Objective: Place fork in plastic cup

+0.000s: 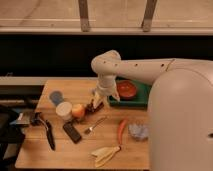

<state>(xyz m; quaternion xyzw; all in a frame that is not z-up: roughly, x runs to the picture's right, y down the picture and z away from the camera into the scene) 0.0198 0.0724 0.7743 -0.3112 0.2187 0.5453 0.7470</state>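
Observation:
The small silver fork [95, 124] lies on the wooden table [55, 152], tines toward the lower left. The dull blue-grey plastic cup [56, 97] stands at the table's left back, behind the cream-white cup [64, 110]. My gripper [96, 100] hangs from the white arm above the table's middle, just right of the apple [78, 110] and above and slightly behind the fork. It is over a dark brown object [95, 106]. The fork lies free, apart from the gripper.
A green tray [142, 100] with a red bowl [127, 89] sits at the back right. A black-handled knife [47, 134], a black rectangular object [72, 132], a long orange object, a separate yellow object [112, 147] and a crumpled grey-blue wrapper [138, 131] lie nearer the front.

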